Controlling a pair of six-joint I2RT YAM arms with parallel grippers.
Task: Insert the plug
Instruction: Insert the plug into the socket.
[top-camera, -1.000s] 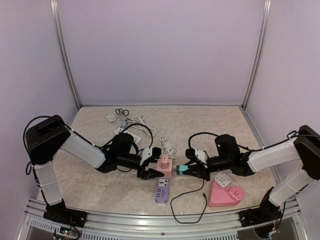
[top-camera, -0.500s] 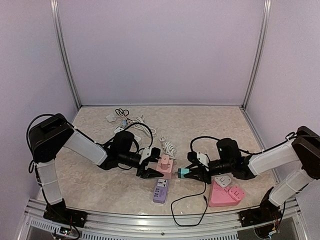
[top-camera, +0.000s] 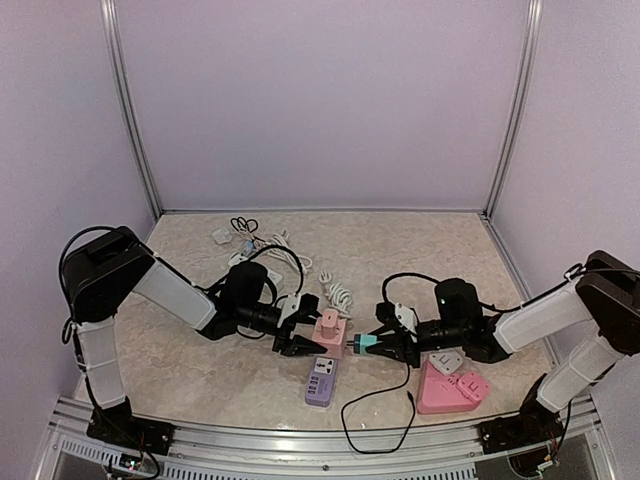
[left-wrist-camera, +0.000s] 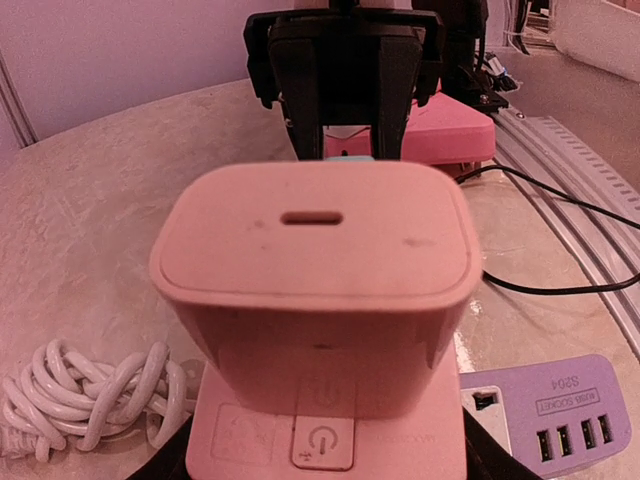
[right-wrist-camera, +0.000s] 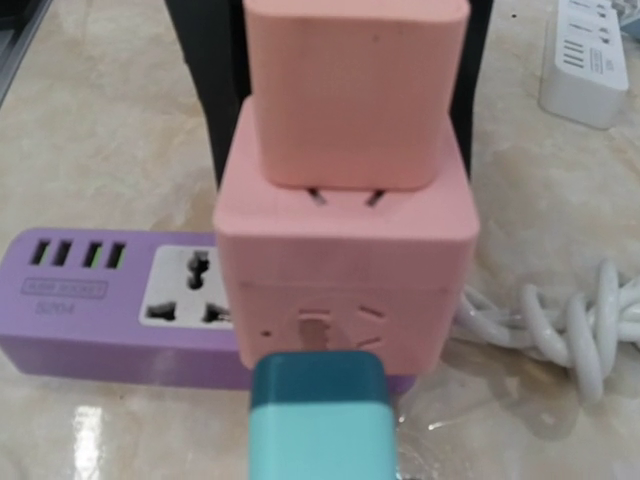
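The right gripper (top-camera: 378, 345) is clenched on the teal plug (right-wrist-camera: 320, 415), which hangs level just beside the side face of the pink cube socket (right-wrist-camera: 345, 260). The prongs show bare between the plug body and the cube, so the plug is not pushed in yet. The left gripper (top-camera: 304, 343) grasps the cube, one finger on either side, and holds it just beside the purple power strip (right-wrist-camera: 110, 300). To complete the insertion well, the plug should be lined up with the side-face slots (right-wrist-camera: 335, 322), held level and square to that face, then pushed straight in while the left gripper braces the cube against the thrust. An off-axis push would likely jam the prongs or twist the cube in its grasp. The pink charger (left-wrist-camera: 315, 260) seated on top of the cube must not be knocked. Counts: two grippers, one teal plug, one pink cube socket, one pink charger, one purple power strip, one coil of white cable (left-wrist-camera: 90, 390), and one white power strip (right-wrist-camera: 590, 55) in the right wrist view.
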